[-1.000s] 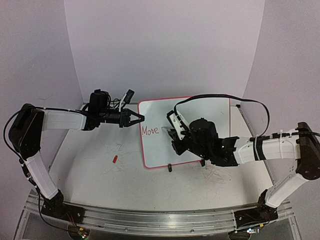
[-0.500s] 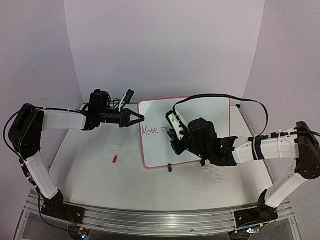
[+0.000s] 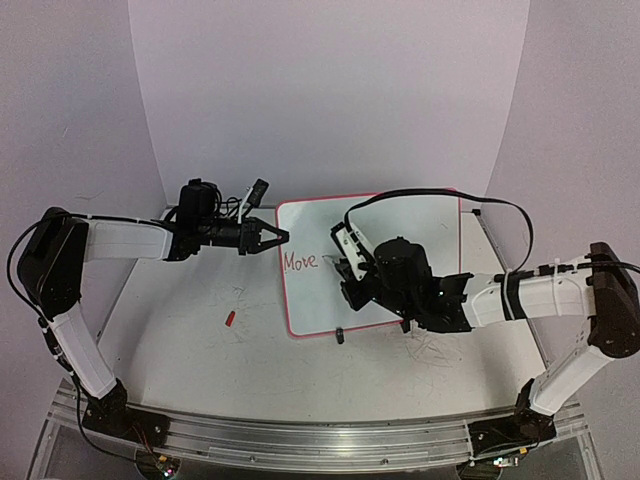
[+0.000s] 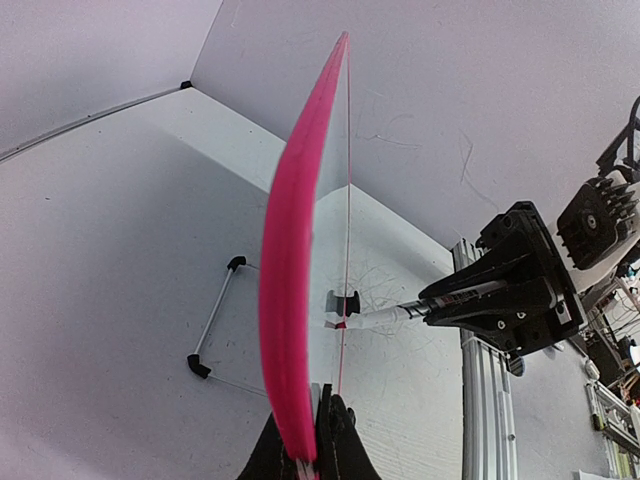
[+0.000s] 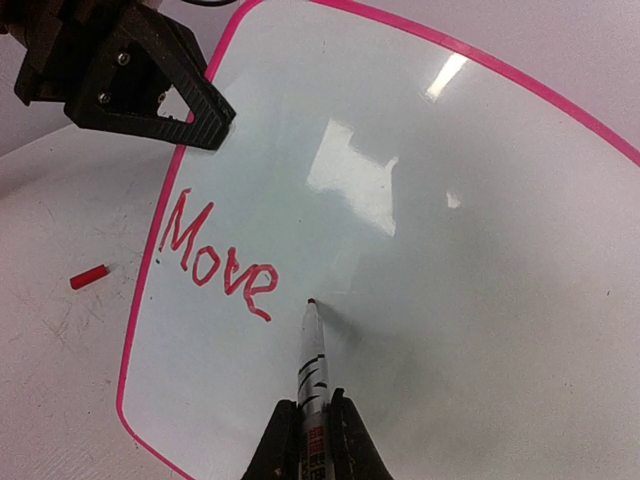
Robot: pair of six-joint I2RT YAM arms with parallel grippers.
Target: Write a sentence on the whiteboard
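Note:
The whiteboard [image 3: 420, 225] stands tilted on the table, its red rim [image 4: 290, 250] seen edge-on in the left wrist view. My left gripper [image 3: 272, 237] [image 4: 318, 440] is shut on the board's left edge. My right gripper [image 3: 350, 266] [image 5: 315, 420] is shut on a white marker [image 5: 312, 350]. The marker's red tip is at the board's surface [image 5: 450, 250], just right of the last letter. The sentence [image 5: 215, 255] [image 3: 299, 262] reads "Move" in red, near the left rim. From the left wrist the marker [image 4: 385, 317] shows coming in from the right.
A small red cap [image 3: 229, 318] [image 5: 88, 276] lies on the table left of the board. A black clip foot [image 3: 339, 335] [image 4: 345, 303] sits at the board's near edge. Grey scribble marks [image 3: 430, 345] cover the table. A thin black-tipped rod [image 4: 215, 330] lies behind the board.
The right arm's elbow has drifted slightly left; the marker tip stays beside "Move". The left arm and the board have not moved.

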